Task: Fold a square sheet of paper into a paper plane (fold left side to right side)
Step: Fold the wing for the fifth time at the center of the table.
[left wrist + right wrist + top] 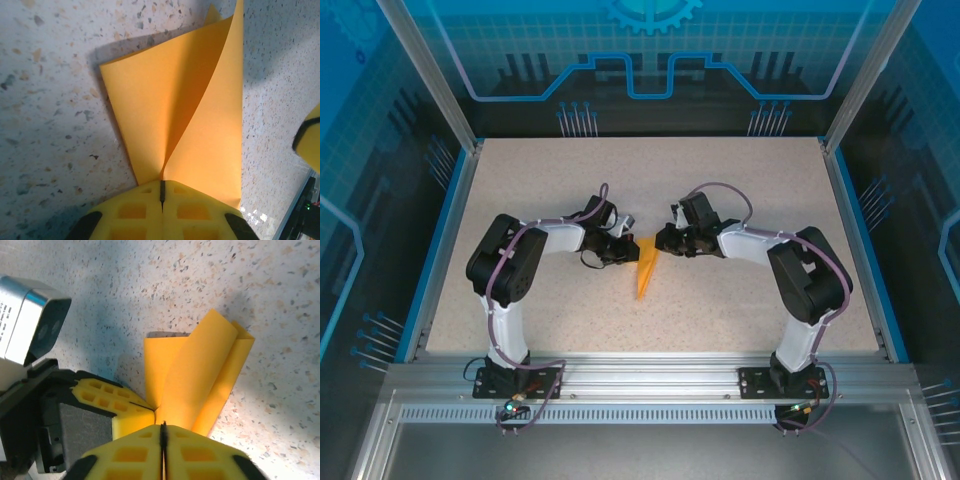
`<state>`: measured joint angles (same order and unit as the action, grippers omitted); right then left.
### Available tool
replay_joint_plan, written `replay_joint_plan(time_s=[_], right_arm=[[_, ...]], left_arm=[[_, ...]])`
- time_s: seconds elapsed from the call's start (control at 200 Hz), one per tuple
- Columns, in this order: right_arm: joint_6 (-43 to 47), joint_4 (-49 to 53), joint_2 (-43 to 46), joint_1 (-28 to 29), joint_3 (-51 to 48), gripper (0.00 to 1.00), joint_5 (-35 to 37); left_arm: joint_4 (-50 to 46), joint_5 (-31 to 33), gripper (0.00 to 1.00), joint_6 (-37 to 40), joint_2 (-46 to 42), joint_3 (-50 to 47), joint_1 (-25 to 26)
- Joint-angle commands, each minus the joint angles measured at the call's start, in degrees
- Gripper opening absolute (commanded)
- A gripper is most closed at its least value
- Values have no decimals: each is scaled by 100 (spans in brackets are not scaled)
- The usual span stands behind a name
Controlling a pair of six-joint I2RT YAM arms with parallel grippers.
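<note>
The orange sheet of paper [645,272] lies folded into a narrow pointed shape at the table's middle, between both grippers. My left gripper [626,249] is shut on its upper end from the left. In the left wrist view the paper [190,115] fans out from the shut yellow jaws [161,186], its layers parted and one flap standing up. My right gripper [661,240] hovers near the same end on the right. In the right wrist view its jaws [162,428] are nearly shut above the curled paper [200,375], right beside the left gripper's fingers [117,402].
The speckled table [740,180] is walled by blue side rails [848,235] and an aluminium frame at the near edge [650,370]. The left wrist's camera housing [30,320] sits close to the right gripper.
</note>
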<state>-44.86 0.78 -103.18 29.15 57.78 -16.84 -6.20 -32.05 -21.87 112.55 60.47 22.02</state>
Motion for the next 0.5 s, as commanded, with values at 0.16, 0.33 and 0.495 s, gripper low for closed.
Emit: replay_joint_plan(time_s=[0.16,0.33,0.495], right_arm=[[57,-87,-233,82,123,0,-265],[48,-102,-495,96,241,0,-325],[87,-112,-603,104,335,0,-373]], left_arm=[[-628,934,0,231,445,-132,144],[-663,960,0,251,443,-112,159],[-707,991,0,269,436,-88,173]])
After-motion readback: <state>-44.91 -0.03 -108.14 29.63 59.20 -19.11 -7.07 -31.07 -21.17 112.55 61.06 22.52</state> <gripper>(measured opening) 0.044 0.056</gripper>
